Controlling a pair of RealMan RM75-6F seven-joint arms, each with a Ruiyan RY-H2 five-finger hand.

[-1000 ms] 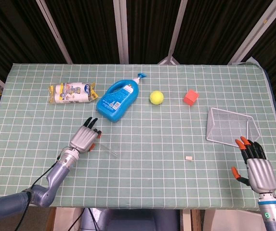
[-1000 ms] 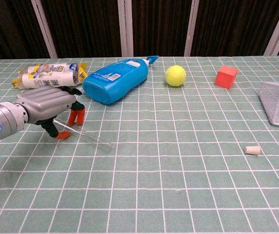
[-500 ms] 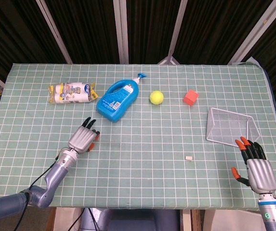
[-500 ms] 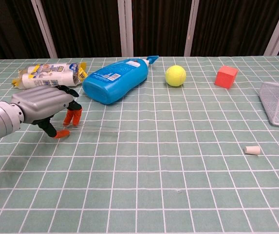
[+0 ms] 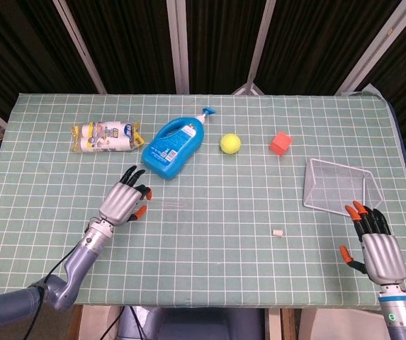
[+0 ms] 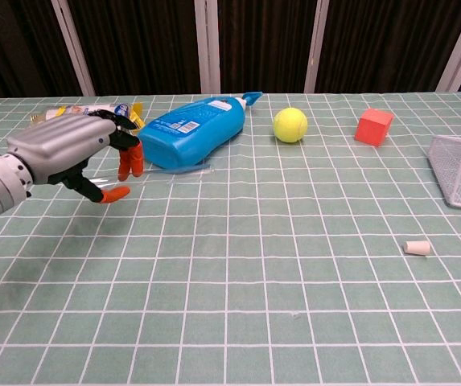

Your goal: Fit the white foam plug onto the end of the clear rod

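Observation:
My left hand (image 5: 122, 202) (image 6: 69, 153) hovers above the table's left part and pinches one end of the clear rod (image 5: 168, 204) (image 6: 178, 170) between thumb and fingers. The rod lies about level and points right, in front of the blue bottle. The white foam plug (image 5: 278, 231) (image 6: 417, 248) lies on the green cloth well to the right, apart from both hands. My right hand (image 5: 376, 244) stays at the near right edge, fingers spread and holding nothing; the chest view does not show it.
A blue detergent bottle (image 5: 174, 145) (image 6: 190, 133) lies just behind the rod. A snack packet (image 5: 105, 136) sits at the far left, a tennis ball (image 5: 230, 144) and a red cube (image 5: 280, 143) at the back. A wire basket (image 5: 341, 185) stands right.
My left hand has risen from the table with the rod in it. The rod swung from slanting down on the cloth to level. My right hand stayed put.

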